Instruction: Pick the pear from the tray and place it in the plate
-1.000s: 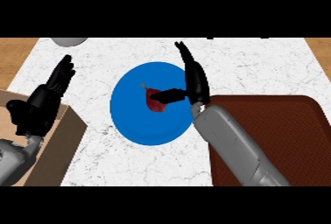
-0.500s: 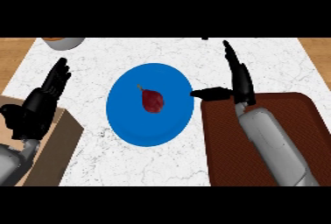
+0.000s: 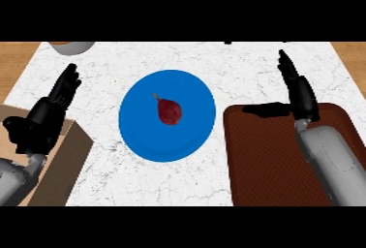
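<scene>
One broad white marble-patterned counter top (image 3: 236,68) fills most of the head view, with a strip of pale wood showing at its far corners. On its right side lies the dark brown rectangular tray (image 3: 268,160) with rounded corners, and the robot's grey right forearm crosses over it. Left of the tray, close by but not touching it, sits the round blue plate (image 3: 143,131), and the dark red pear (image 3: 169,111) rests on the plate near its middle, its thin stem pointing toward the far side. At the lower left a tan box-like block (image 3: 64,164) overlaps the counter's edge. A pale round bowl (image 3: 70,47) is cut off by the view's top left. The right hand (image 3: 297,92) now stands over the tray's far edge with fingers straight and spread apart from the thumb, holding nothing; against the earlier frames it has drawn back rightward, away from the plate where it stood over the pear a second ago, and the pear has stayed where it was set. The left hand (image 3: 46,114) rests at the left edge, fingers up and relaxed, much as before. No brand, label or writing can be read on anything.
</scene>
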